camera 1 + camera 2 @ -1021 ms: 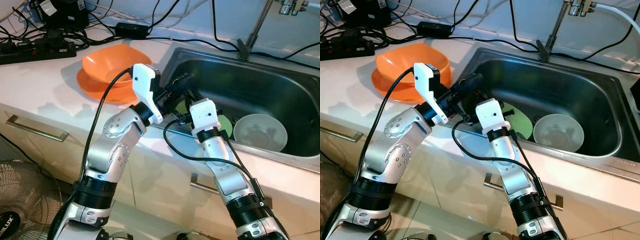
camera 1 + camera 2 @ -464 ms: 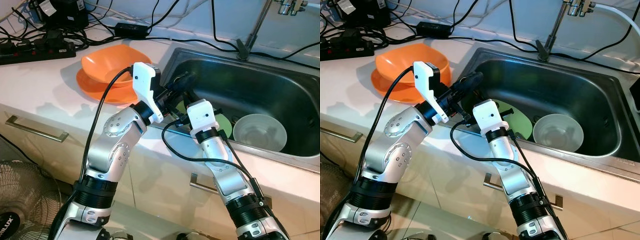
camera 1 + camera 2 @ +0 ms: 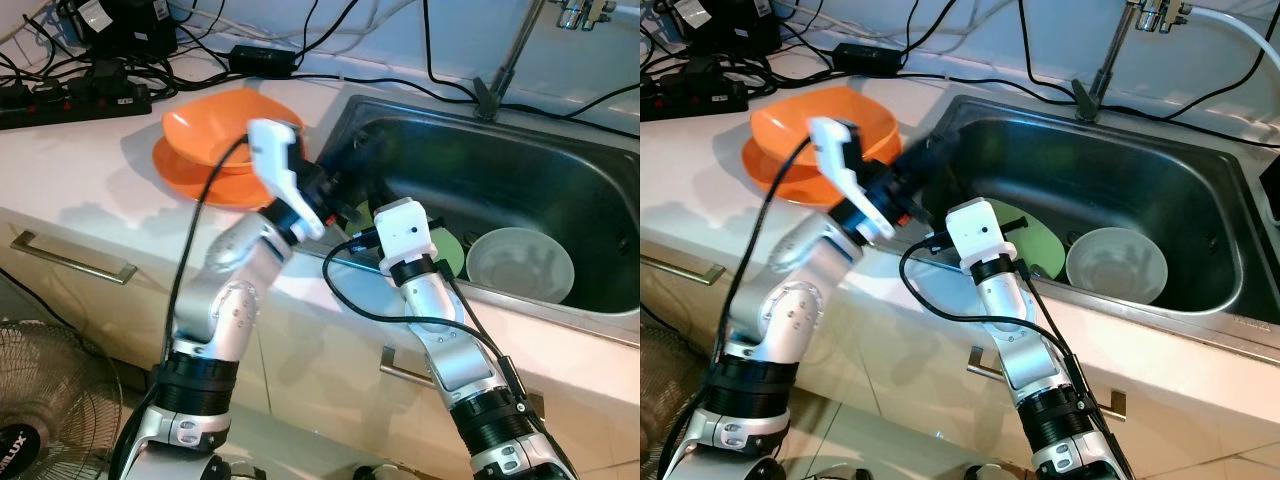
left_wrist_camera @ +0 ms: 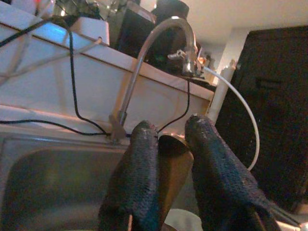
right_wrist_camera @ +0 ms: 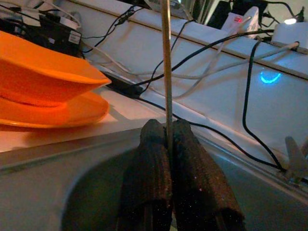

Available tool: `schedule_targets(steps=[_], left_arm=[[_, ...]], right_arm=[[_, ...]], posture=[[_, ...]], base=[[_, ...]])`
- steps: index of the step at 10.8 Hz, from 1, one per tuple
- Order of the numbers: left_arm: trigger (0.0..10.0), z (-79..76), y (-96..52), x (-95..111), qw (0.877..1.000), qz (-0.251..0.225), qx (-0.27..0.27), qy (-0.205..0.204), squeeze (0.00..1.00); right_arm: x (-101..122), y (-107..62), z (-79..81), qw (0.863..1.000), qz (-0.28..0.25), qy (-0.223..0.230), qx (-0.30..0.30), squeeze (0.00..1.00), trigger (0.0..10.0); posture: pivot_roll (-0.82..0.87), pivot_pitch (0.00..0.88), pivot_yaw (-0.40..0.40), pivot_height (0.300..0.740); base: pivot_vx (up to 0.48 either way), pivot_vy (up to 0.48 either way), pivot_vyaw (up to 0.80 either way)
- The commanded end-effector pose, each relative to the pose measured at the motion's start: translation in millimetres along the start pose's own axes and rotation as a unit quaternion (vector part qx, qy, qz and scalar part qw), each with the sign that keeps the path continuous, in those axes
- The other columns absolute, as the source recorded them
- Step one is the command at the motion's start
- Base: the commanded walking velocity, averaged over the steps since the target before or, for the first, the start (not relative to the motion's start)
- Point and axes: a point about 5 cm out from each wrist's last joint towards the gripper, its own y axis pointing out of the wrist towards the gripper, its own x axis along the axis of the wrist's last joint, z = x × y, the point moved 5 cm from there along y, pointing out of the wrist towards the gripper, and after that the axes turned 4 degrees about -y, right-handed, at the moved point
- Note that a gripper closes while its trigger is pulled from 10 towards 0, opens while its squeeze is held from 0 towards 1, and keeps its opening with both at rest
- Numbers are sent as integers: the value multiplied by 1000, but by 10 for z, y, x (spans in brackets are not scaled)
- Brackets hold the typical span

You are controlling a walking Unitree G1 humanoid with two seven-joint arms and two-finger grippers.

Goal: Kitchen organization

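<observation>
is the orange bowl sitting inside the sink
No, the orange bowl sits on a flat orange plate on the white countertop, beside the steel sink, not in it.

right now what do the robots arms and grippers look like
Both arms are silver metal with rounded joints and black ribbed collars near the base. Each wrist carries a white plastic housing with a black cable looping along it. The left gripper and right gripper each have two long black, rough-textured fingers.
</observation>
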Motion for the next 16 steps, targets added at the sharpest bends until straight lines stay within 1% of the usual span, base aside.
schedule_targets(steps=[1, 2, 3, 4, 5, 6, 7, 8, 9, 10, 11, 12, 13, 14, 15, 16], left_arm=[[10000, 3, 11, 66, 1000, -9, 2, -4, 1000], [10000, 17, 3, 101, 1000, -18, 8, -14, 1000], [10000, 53, -5, 146, 999, -28, 17, -14, 843], [10000, 65, -20, 170, 999, -34, 17, -18, 0], [10000, 73, -26, 168, 999, -34, 20, -19, 0], [10000, 87, -48, 168, 999, -37, 27, -26, 0], [10000, 132, -89, 130, 998, -30, 41, -24, 0], [10000, 147, -109, 65, 999, -13, 47, -9, 0], [10000, 166, -131, -121, 997, 35, 54, 37, 0], [10000, 161, -150, -285, 994, 70, 57, 60, 0], [10000, 178, -172, -490, 986, 120, 64, 100, 0], [10000, 121, -168, -622, 981, 148, 55, 117, 0], [10000, 103, -180, -731, 974, 177, 50, 132, 0], [10000, 95, -188, -768, 972, 186, 47, 133, 0], [10000, 84, -188, -794, 971, 193, 43, 136, 0], [10000, 80, -207, -850, 966, 209, 38, 146, 0]], right_arm=[[-40, 16, -132, 1000, 8, 7, -27, 0, 0], [-62, 28, -162, 999, 14, 7, -31, 0, 0], [-90, 50, -203, 999, 20, 3, -35, 0, 0], [-138, 89, -299, 998, 31, -2, -52, 0, 0], [-177, 119, -372, 997, 42, -3, -66, 0, 0], [-216, 177, -507, 995, 55, 1, -88, 0, 10000], [-278, 269, -712, 990, 76, 9, -116, 0, 10000], [-345, 299, -804, 987, 96, 19, -128, 0, 10000], [-487, 321, -938, 979, 136, 34, -145, 0, 10000], [-635, 305, -1064, 969, 176, 56, -167, 0, 10000], [-786, 268, -1167, 956, 216, 77, -184, 0, 10000], [-922, 225, -1219, 943, 253, 97, -193, 0, 10000], [-1017, 207, -1166, 937, 285, 103, -171, 0, 10000], [-1080, 190, -1107, 930, 304, 130, -159, 0, 10000], [-1145, 162, -1054, 919, 325, 164, -154, 0, 10000], [-1209, 131, -975, 915, 351, 155, -128, 0, 10000]], posture=[[68, 71, -33, 740], [69, 71, -34, 740], [68, 70, -34, 740], [68, 69, -36, 740], [71, 68, -38, 740], [72, 69, -39, 740], [73, 69, -40, 740], [74, 69, -40, 740], [79, 69, -43, 740], [79, 67, -46, 740], [83, 68, -49, 740], [84, 70, -51, 740], [83, 71, -51, 740], [83, 71, -52, 740], [88, 68, -55, 740], [90, 64, -60, 740]], base=[[0, 0, 0], [0, 0, 0], [0, 0, 0], [0, 0, 0], [0, 0, 0], [0, 0, 0], [0, 0, 0], [0, 0, 0], [0, 0, 0], [0, 0, 0], [0, 0, 0], [0, 0, 0], [0, 0, 0], [0, 0, 0], [0, 0, 0], [0, 0, 0]])
